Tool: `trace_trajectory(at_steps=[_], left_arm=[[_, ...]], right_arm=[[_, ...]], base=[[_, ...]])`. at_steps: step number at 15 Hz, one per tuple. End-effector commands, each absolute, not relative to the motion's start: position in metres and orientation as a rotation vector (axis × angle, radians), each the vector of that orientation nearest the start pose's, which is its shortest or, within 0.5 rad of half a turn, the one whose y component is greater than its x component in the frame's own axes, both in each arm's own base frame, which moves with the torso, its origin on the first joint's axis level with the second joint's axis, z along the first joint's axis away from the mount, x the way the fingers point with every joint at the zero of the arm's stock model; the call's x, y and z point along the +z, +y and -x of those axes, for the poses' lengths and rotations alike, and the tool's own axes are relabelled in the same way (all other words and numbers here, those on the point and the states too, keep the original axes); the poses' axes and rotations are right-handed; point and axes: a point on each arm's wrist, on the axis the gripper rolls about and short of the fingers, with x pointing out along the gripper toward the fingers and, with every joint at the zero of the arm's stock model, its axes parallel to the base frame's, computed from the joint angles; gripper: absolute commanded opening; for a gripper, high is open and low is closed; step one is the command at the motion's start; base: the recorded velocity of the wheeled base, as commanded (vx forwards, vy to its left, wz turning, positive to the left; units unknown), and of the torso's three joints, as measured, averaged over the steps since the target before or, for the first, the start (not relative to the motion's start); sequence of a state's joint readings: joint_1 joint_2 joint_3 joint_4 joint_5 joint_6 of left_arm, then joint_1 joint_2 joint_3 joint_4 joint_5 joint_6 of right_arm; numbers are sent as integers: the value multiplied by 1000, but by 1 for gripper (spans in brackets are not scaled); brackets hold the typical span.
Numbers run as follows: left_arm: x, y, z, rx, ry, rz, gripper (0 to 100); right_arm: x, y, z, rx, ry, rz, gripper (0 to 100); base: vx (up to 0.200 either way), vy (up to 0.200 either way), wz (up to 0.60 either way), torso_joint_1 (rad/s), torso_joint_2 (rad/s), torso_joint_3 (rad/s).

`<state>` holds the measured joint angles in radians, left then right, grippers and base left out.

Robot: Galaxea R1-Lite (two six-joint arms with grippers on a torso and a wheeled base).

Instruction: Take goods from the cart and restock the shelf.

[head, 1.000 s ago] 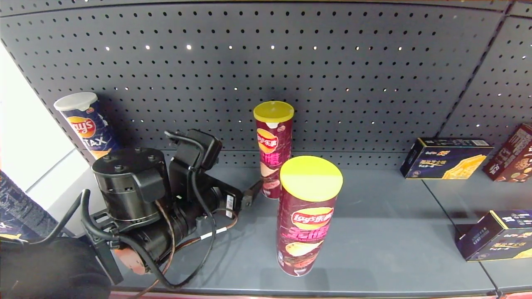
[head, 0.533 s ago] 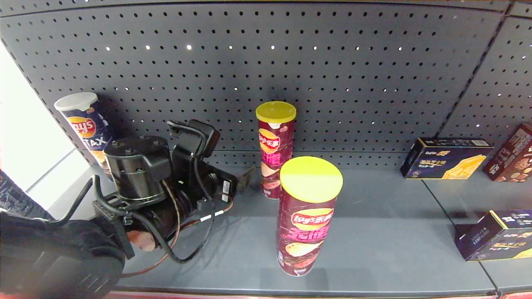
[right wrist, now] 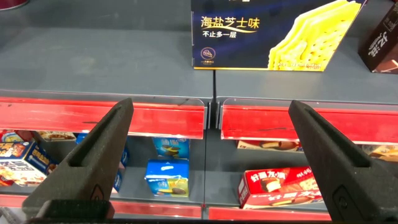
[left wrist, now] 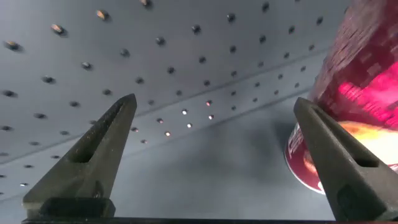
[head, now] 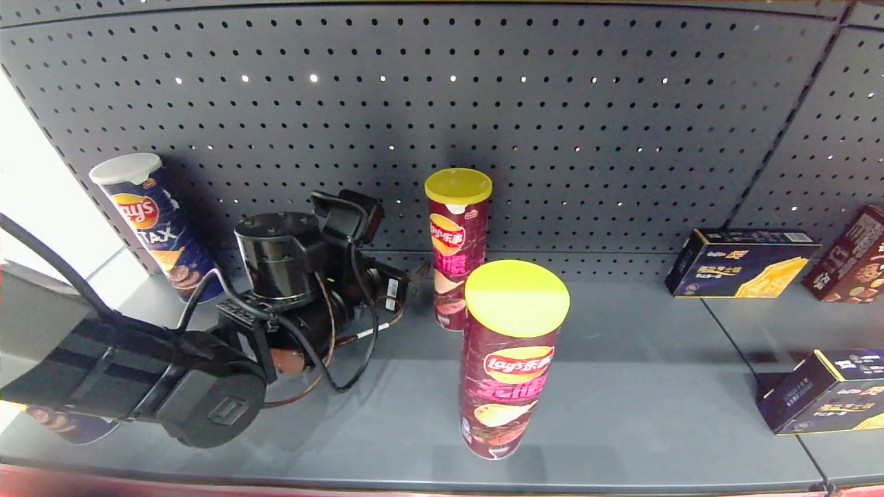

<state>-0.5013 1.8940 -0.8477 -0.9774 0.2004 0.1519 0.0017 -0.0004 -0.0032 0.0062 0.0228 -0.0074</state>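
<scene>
The rear chip can (head: 456, 248), maroon with a yellow lid, stands upright at the back of the shelf (head: 621, 400), close against the pegboard back panel (head: 552, 103). A matching front chip can (head: 514, 359) stands nearer the shelf edge, apart from it. I judge these tubes light and stiff but easily dented, with a glossy, slippery wrap, and tall enough to tip. They are best held across the body around mid-height, with a modest squeeze. The left gripper (left wrist: 214, 102) lies low just beside the rear chip can, jaws spread wide and empty. The right gripper (right wrist: 211, 104), likewise spread and empty, hangs before the lower shelves (right wrist: 205, 118). A blue chip can (head: 155, 221) stands far left, a biscuit box (head: 742, 266) to the right.
</scene>
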Motion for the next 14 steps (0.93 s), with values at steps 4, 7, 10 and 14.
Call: trace_trajectory(at_steps=[4,7,10,14], left_arm=[[168,-146,-324,-259,26,-165,100],[169,-161,-320,-302,18,-165,100],[163,-170,-325,-316,21,-165,100],[163,-182,-335,-324,3,-161,100]], right_arm=[[76,0,23,25,3,8,100],[76,0,23,25,3,8,100],[76,0,23,25,3,8,100],[76,1,23,26,3,8,100]], base=[[0,0,0,0,0,0],[0,0,0,0,0,0],[0,0,0,0,0,0],[0,0,0,0,0,0]])
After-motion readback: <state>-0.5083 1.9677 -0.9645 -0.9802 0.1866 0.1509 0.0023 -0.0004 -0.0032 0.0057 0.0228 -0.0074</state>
